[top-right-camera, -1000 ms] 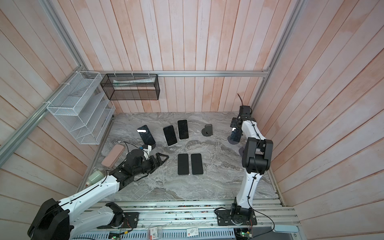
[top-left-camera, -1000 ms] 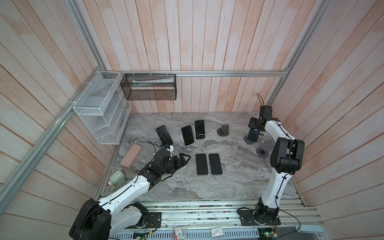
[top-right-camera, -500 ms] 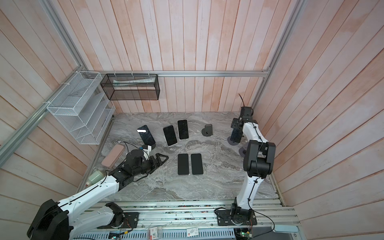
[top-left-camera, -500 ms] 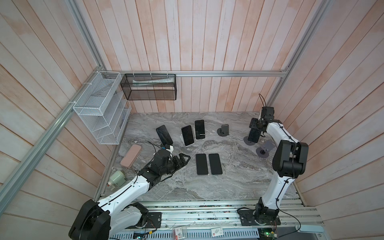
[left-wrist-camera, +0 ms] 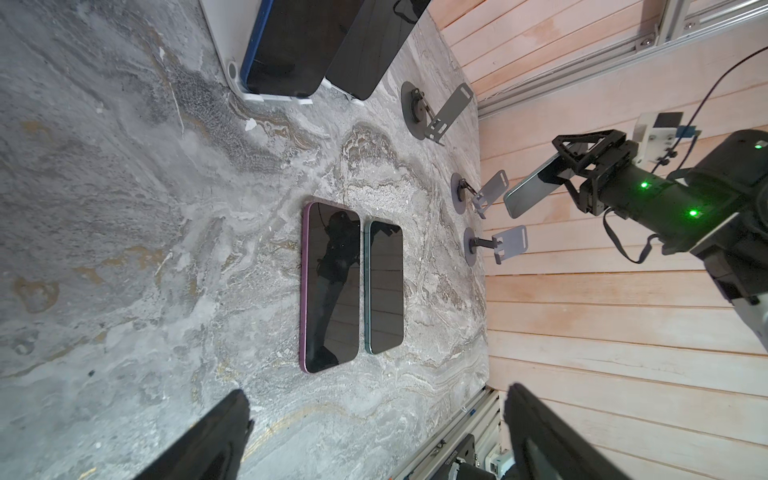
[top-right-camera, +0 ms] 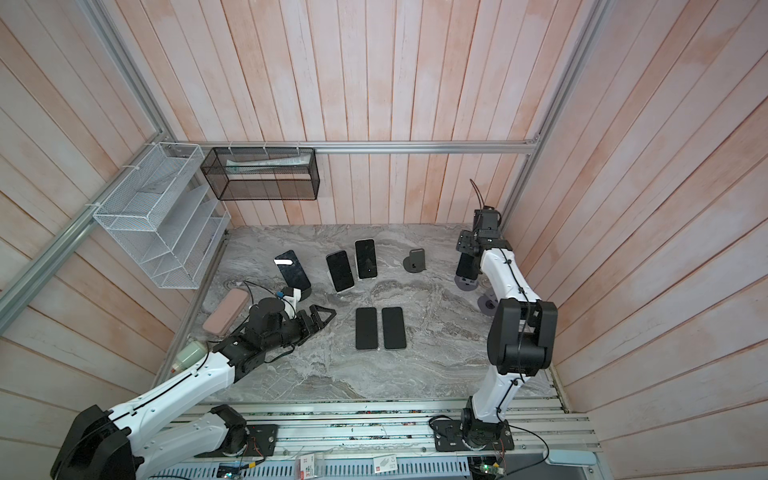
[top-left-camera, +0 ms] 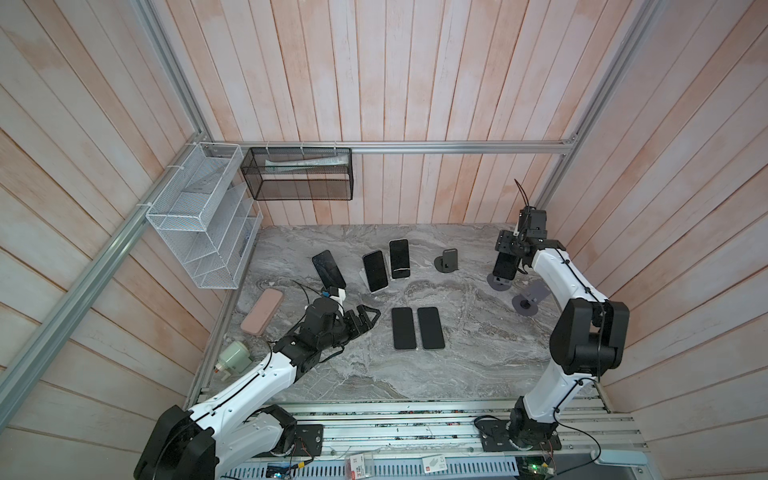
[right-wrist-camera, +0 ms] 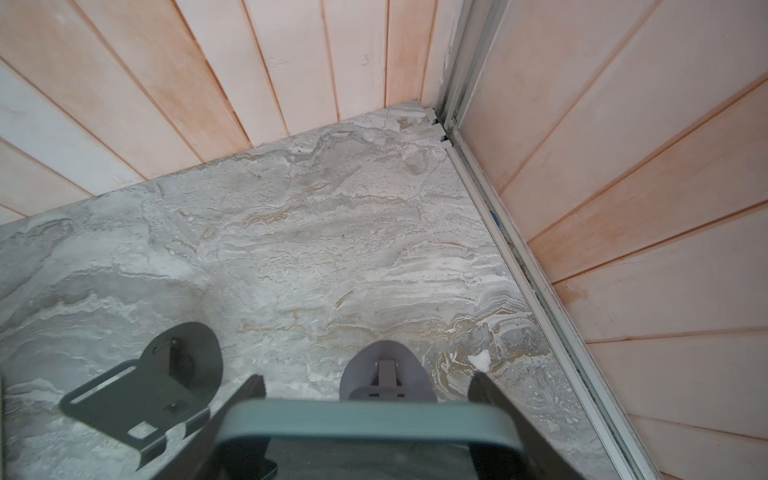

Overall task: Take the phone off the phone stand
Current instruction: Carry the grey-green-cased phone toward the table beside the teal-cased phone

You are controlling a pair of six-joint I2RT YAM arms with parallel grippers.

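Two fingers (right-wrist-camera: pixel 249 390) of the right gripper (top-left-camera: pixel 508 266) were clamped across the teal phone (right-wrist-camera: pixel 365 419), which hung tilted just over its gray stand (top-left-camera: pixel 500 282), toward two o'clock on the tabletop (top-left-camera: pixel 457 365). The left gripper (top-left-camera: pixel 368 318) stood spread and empty near nine o'clock.

The right wrist view's edge crops the phone (right-wrist-camera: pixel 370 419).

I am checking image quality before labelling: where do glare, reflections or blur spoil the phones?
In a top view, a white glare strip sits on the screen of the leaning phone; in the left wrist view, the purple-edged phone mirrors a dark shape and the teal-edged phone mirrors wall planks; in the right wrist view, the held phone is soft, near the lens, while the table is sharp.
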